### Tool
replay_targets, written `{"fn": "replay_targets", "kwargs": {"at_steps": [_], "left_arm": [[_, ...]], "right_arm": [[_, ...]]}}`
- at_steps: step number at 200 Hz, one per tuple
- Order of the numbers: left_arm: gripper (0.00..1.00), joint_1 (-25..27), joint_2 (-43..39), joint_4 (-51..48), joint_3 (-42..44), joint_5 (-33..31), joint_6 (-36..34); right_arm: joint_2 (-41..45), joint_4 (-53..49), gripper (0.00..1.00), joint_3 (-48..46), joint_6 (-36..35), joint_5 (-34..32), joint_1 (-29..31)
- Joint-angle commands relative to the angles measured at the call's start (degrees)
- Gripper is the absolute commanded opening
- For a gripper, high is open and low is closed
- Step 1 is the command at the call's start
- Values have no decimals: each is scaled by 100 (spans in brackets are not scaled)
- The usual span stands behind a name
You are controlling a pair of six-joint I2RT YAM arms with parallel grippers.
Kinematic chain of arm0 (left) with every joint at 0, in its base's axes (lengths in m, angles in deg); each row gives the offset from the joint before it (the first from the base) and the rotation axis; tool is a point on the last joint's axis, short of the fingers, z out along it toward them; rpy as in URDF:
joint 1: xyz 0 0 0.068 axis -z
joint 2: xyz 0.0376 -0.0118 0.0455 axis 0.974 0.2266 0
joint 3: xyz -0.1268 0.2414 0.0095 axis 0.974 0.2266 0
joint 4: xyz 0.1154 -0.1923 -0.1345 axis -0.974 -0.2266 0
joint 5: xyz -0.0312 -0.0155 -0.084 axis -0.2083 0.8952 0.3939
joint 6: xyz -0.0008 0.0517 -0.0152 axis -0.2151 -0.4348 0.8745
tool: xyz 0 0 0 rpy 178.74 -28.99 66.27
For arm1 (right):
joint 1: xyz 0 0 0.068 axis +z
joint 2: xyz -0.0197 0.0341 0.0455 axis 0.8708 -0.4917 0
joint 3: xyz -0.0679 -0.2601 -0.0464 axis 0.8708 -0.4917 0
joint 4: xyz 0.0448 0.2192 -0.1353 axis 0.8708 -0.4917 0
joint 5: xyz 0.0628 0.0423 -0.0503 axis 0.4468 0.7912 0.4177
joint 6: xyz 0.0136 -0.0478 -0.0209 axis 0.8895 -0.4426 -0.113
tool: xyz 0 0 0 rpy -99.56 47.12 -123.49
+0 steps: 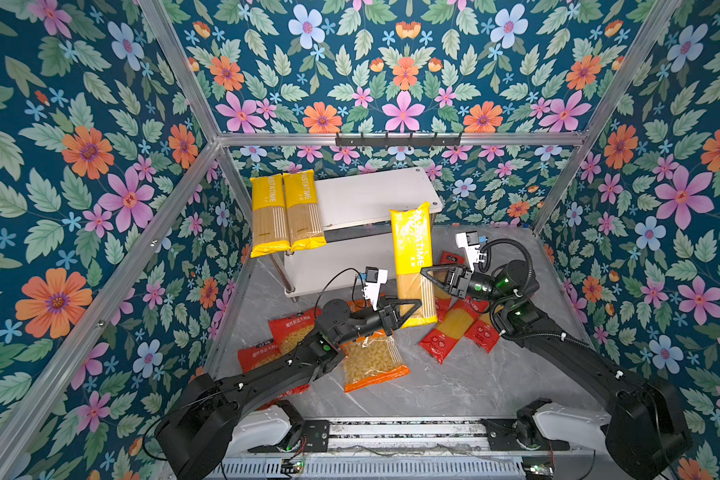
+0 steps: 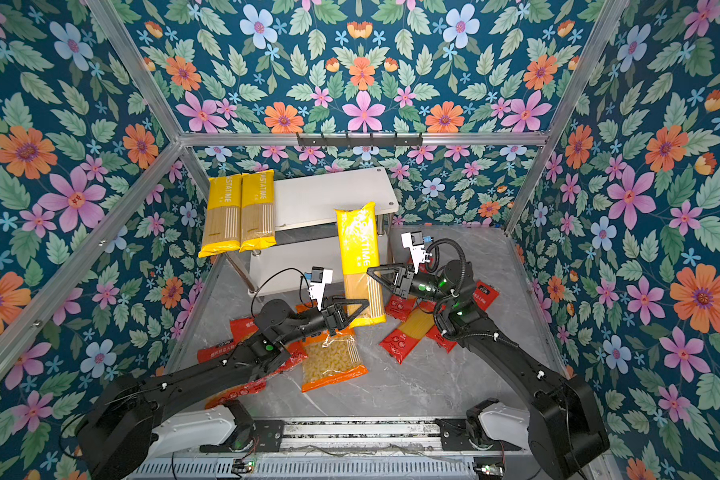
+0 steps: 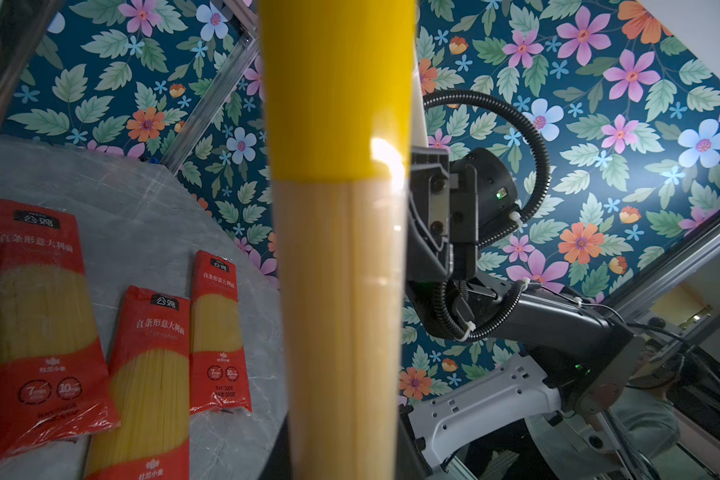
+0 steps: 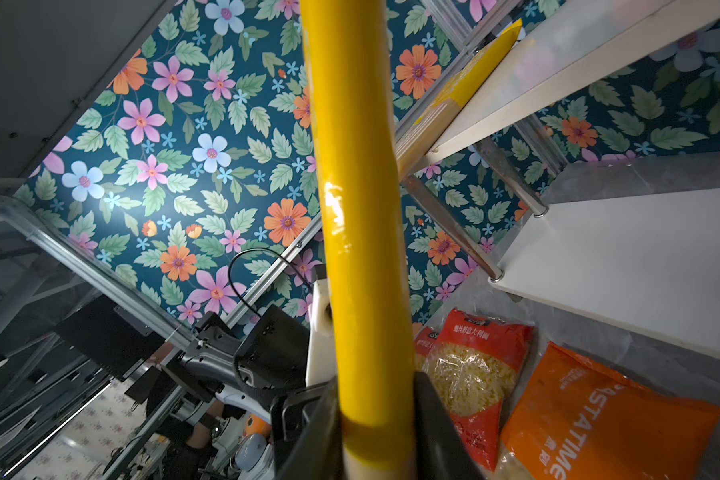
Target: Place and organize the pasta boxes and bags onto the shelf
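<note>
1. Gripping the clear lower end of a long yellow plastic spaghetti pack (image 1: 410, 257) with the left pincer (image 1: 410, 311), closed firmly on it
2. Reaching to the middle of that same pack with the right pincer (image 1: 425, 274), flanking it on both sides in the right wrist view; cannot tell whether clamped on it or merely standing beside it
3. Holding the pack upright and slightly tilted, just in front of the right end of the small two-tier shelf (image 1: 371, 195) of white boards on shiny metal legs; cannot tell whether touching the upper board
4. Found on the left end of the upper board: a second long yellow pack (image 1: 269, 216) and a third long yellow pack (image 1: 302, 212), side by side, touching, overhanging the front edge
5. Found flat on the grey marbled bench (image 1: 454, 386) near the right arm: a long red spaghetti pack (image 3: 38, 316), a second red spaghetti pack (image 3: 150, 365) and a third red spaghetti pack (image 3: 217, 332), close together
6. Found on the bench beneath the left arm: an orange plastic pack of curly pasta (image 1: 371, 361) and, beside it, a short red curly-pasta pack (image 1: 292, 328) and another short red pack (image 1: 258, 355), both partly hidden by the arm
</note>
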Motion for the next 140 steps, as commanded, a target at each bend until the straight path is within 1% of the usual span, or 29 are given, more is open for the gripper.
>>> {"fn": "replay_targets", "kwargs": {"at_steps": [1,16,32,51,82,94,109,123,140], "left_arm": [[10,-44,-126,222,-206,-267,-80],[6,-102,-184,161,-300,-376,-13],[5,-170,-250,167,-363,-438,72],[6,-309,-297,228,-455,-493,213],[7,-379,-228,219,-650,-441,318],[8,-377,-193,259,-661,-419,374],[9,-380,-166,332,-642,-423,473],[10,-374,-159,357,-644,-457,524],[14,-384,-176,359,-645,-522,547]], "right_arm": [[154,-254,45,23,-11,-251,21],[290,-566,56,-58,-134,-325,26],[411,-831,64,-203,-238,-377,21],[459,-893,67,-405,-279,-345,88],[389,-877,66,-454,-377,-353,357],[340,-764,64,-420,-366,-369,370],[216,-603,58,-322,-293,-344,372],[72,-364,50,-219,-158,-277,398],[-109,-44,35,-127,47,-220,452]]}}
